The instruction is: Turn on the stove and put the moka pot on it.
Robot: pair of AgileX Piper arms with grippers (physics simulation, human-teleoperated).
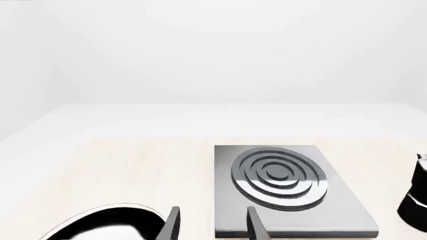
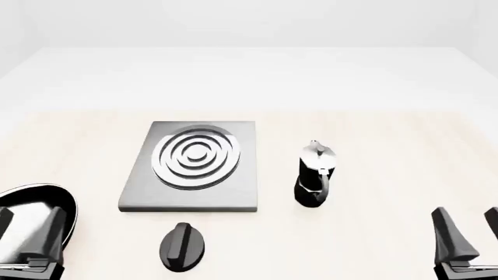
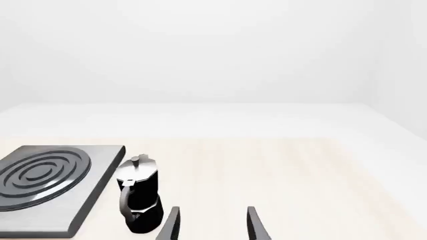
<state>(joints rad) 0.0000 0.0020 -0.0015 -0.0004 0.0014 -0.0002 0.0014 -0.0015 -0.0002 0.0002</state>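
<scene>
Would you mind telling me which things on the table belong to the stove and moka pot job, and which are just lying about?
Belongs to the job:
- stove, the grey plate with burner rings
- knob, black oval, in front of the plate
- moka pot, upright on the table to the right of the stove

Just lying about:
- frying pan, at the left edge, under the left gripper

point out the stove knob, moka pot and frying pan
stove knob (image 2: 183, 247), front view, its raised grip.
moka pot (image 2: 314, 182), front view, black lower body.
frying pan (image 2: 31, 213), front view, inner surface.
</scene>
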